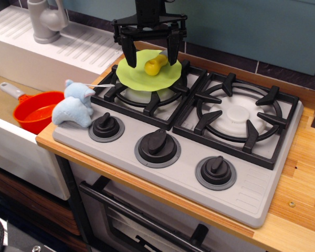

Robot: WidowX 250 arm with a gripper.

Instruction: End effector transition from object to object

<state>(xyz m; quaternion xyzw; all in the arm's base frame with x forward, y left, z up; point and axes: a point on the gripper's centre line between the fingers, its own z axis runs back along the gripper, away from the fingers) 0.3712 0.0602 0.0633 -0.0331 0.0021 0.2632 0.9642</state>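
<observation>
A: Starting at the far left, what do you see?

B: A grey plastic toy faucet (44,20) stands at the back of a white ribbed drainboard (73,50). Below it, in the sink recess, lies a round orange plastic strainer with a pale grey handle (35,110).

A: And next to that?

B: A soft light-blue plush elephant (74,105) sits on the left corner of the grey plastic toy stove top (241,184), just beside the leftmost black round knob (106,126). The middle black knob (157,147) and the right black knob (216,170) follow along the front edge.

A: Where is the claw?

B: The black metal claw with thin straight fingers joined by a crossbar (149,52) hangs over the left black burner grate (147,97). Its fingers point down and stand spread apart, on either side of a small yellow plastic piece (155,64). They appear not to be touching it, though I cannot tell for certain.

A: What is that piece lying on?

B: A flat lime-green round plate (134,76), which rests tilted on the left grate, partly covering the white burner disc under it.

A: Further right?

B: The right black burner grate (239,113) with its white disc, bare, and then the light wooden countertop (304,178) at the right edge.
</observation>
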